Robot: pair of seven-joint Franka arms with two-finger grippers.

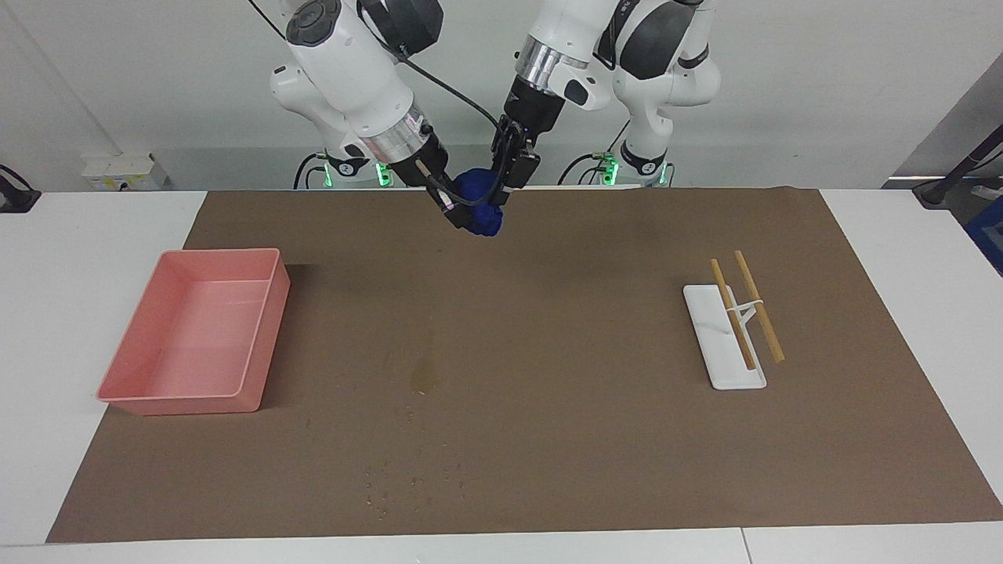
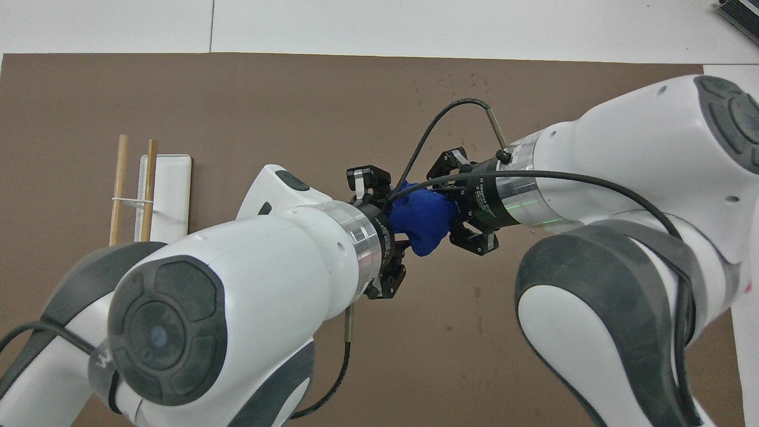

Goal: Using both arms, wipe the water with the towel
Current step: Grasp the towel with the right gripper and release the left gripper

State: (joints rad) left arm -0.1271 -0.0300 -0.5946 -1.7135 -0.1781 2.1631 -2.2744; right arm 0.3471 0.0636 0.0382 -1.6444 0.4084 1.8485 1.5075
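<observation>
The blue towel (image 1: 479,205) (image 2: 424,219) hangs bunched in the air over the mat. My right gripper (image 1: 468,218) (image 2: 453,207) is shut on it from the pink tray's side. My left gripper (image 1: 509,186) (image 2: 398,228) is opening at the towel's other side, and its fingers show beside the cloth. The water (image 1: 424,378) is a small dark wet blotch with a thin streak on the brown mat, farther from the robots than the towel. Loose droplets (image 1: 384,489) (image 2: 459,83) lie farther out still.
A pink tray (image 1: 221,253) sits on the mat toward the right arm's end. A white rest (image 1: 725,374) (image 2: 172,178) with two tied wooden chopsticks (image 1: 758,309) (image 2: 120,178) lies toward the left arm's end. The brown mat (image 1: 588,439) covers most of the table.
</observation>
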